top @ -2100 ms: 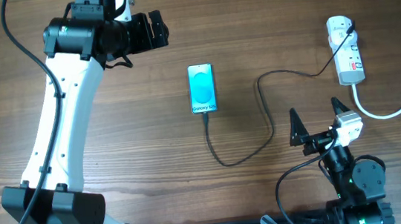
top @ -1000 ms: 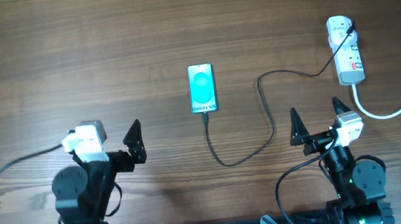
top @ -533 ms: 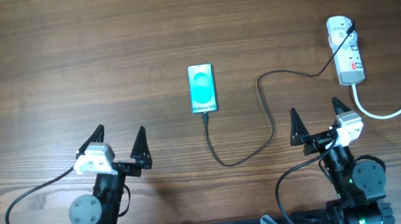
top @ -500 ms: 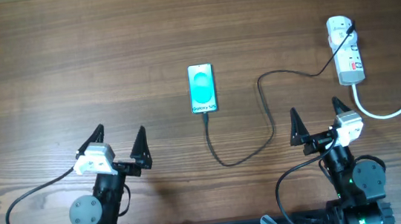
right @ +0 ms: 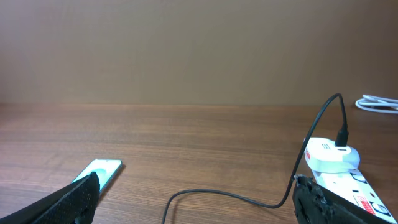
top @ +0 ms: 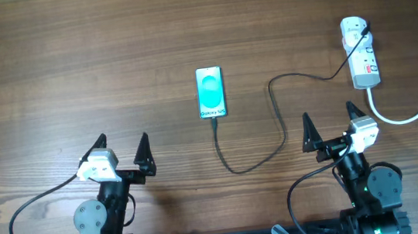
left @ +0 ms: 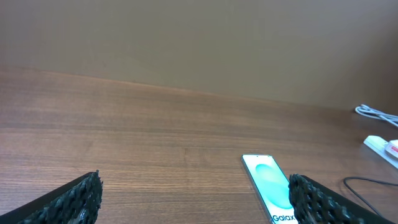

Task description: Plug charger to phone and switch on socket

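Glowing cyan phone marked "Galaxy" at its lower edge.

Phone lies mid-frame on the table. Charger meets the phone's lower edge, loops down and right, then rises to the socket at upper right. White cord curves below and right of the socket. Left claw is at lower left and right claw at lower right, both well apart from the phone.

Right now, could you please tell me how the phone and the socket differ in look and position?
The phone is smaller, with a glowing turquoise screen; the socket is a longer white strip with red markings. The phone lies central; the socket lies far right. Both lie flat, and the charger runs to each.
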Available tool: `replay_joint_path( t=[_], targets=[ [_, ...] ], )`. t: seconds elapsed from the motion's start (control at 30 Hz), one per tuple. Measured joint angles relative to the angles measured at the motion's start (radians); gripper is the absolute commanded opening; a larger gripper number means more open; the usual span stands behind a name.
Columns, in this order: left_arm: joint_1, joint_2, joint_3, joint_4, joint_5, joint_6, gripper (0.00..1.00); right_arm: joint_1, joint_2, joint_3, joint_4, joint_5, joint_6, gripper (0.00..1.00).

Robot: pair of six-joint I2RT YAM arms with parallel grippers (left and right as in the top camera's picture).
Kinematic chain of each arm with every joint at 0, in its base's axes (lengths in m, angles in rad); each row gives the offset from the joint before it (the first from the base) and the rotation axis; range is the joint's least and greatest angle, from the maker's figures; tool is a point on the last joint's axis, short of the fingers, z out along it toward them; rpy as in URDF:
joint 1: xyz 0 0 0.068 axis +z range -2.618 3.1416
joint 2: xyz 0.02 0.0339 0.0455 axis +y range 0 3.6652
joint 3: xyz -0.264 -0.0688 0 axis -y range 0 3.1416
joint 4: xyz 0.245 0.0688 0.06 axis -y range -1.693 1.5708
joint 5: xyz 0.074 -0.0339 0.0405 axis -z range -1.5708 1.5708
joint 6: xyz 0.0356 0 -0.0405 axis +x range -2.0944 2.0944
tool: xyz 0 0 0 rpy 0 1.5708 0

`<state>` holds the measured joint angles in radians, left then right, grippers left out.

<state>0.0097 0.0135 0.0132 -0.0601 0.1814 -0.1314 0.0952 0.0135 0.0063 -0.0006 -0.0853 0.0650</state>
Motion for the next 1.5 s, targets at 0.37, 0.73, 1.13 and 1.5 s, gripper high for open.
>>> replay_joint_path(
  t=[0.37,0.73,1.13,1.5],
  targets=[
    [-0.035,0.000,0.000,-0.004,-0.035,0.052,1.00,0.000,0.000,0.000,0.000,0.000,0.000,1.00],
    [-0.035,0.000,0.000,-0.011,-0.103,0.143,1.00,0.000,0.000,0.000,0.000,0.000,0.000,1.00],
    [-0.026,0.000,0.000,-0.011,-0.103,0.153,1.00,0.000,0.000,0.000,0.000,0.000,0.000,1.00],
    [-0.026,0.000,0.000,-0.011,-0.103,0.153,1.00,0.000,0.000,0.000,0.000,0.000,0.000,1.00]
  ],
)
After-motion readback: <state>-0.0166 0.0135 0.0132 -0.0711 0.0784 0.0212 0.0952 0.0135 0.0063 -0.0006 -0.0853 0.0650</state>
